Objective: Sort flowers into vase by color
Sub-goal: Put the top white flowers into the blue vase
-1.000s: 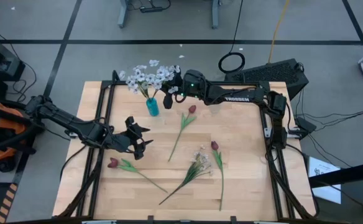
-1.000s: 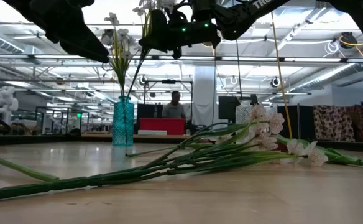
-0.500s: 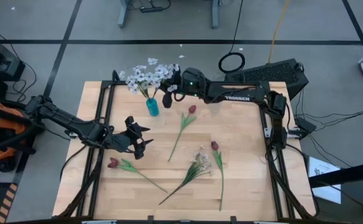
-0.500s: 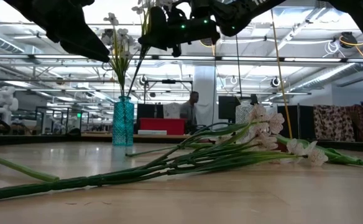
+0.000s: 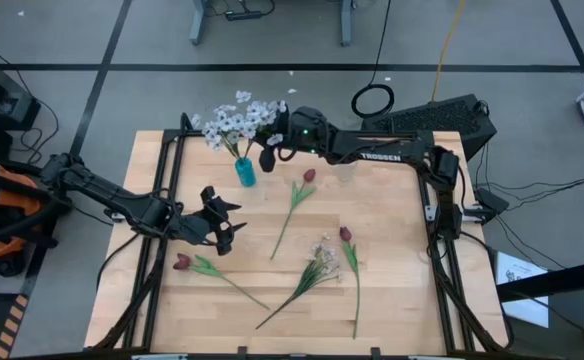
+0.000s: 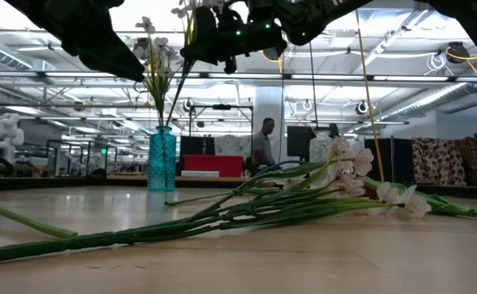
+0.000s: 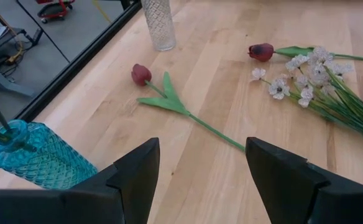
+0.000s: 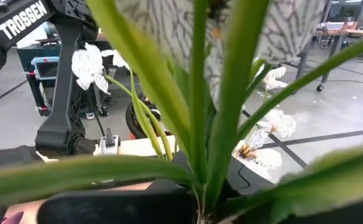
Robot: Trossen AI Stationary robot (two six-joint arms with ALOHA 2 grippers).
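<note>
High view: white spray (image 5: 240,119) in right pincer (image 5: 272,150), over blue vase (image 5: 245,171).

Right tool (image 5: 272,148): shifted slightly toward the blue vase (image 5: 245,171), carrying its white flower spray (image 5: 240,120) along; blossoms now sit a little nearer the bench's far-left corner.
Person (image 6: 263,144) in the room behind: walked rightward, now standing past the red panel.

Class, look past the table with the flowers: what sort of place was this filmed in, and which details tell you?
Probably a large open lab or workshop. The low view shows a high ceiling with strip lights, glass partitions and a person at the far benches. From above, cables run across a grey floor.
</note>
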